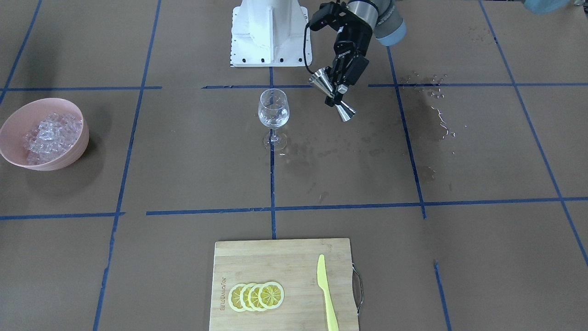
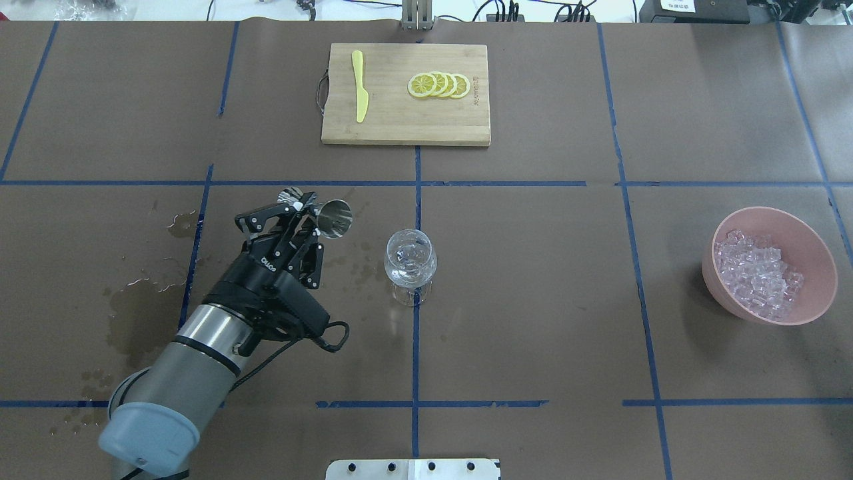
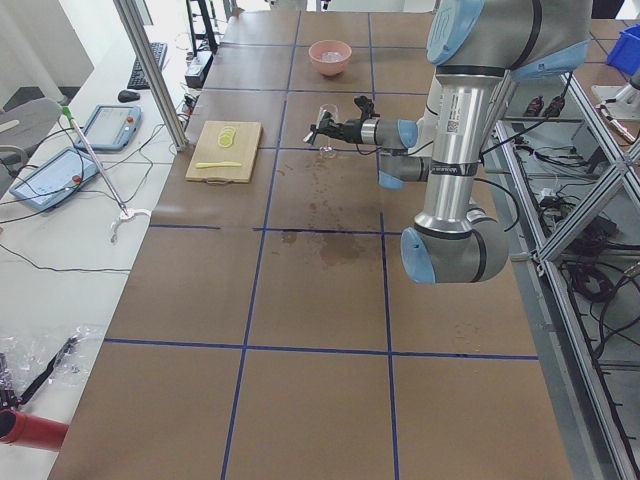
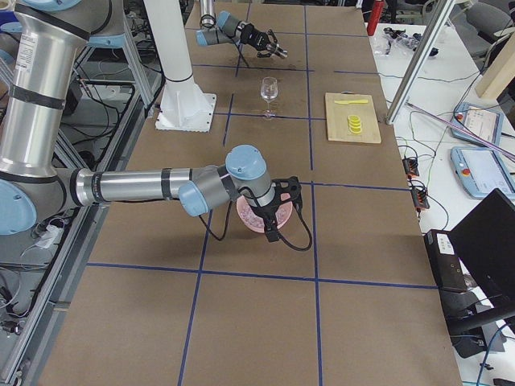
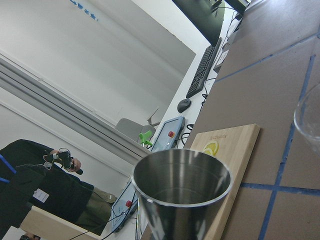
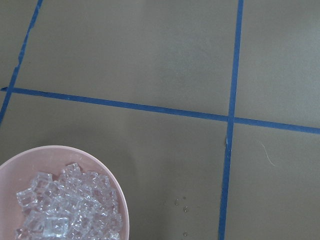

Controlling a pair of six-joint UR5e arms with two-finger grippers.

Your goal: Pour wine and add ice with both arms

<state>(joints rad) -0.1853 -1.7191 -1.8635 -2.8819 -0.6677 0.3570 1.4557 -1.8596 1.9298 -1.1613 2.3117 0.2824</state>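
My left gripper (image 1: pixel 337 89) (image 2: pixel 308 208) is shut on the waist of a steel jigger (image 1: pixel 333 94) (image 2: pixel 333 219), held tilted in the air beside the wine glass (image 1: pixel 273 110) (image 2: pixel 410 257). In the left wrist view the jigger's cup (image 5: pixel 182 185) looks empty. The glass stands upright and looks clear; no wine shows. The ice (image 1: pixel 48 133) (image 2: pixel 760 273) (image 6: pixel 65 205) is heaped in a pink bowl (image 2: pixel 810 253). My right gripper (image 4: pixel 269 215) hangs over that bowl and shows only in the exterior right view, open.
A wooden cutting board (image 1: pixel 285 257) (image 2: pixel 406 127) carries lemon slices (image 1: pixel 256 296) and a yellow knife (image 1: pixel 327 294). Wet patches (image 1: pixel 436 105) (image 2: pixel 146 287) mark the paper on the left arm's side. The white pedestal (image 1: pixel 268 32) stands behind the glass. A person (image 5: pixel 40 190) is beyond the table.
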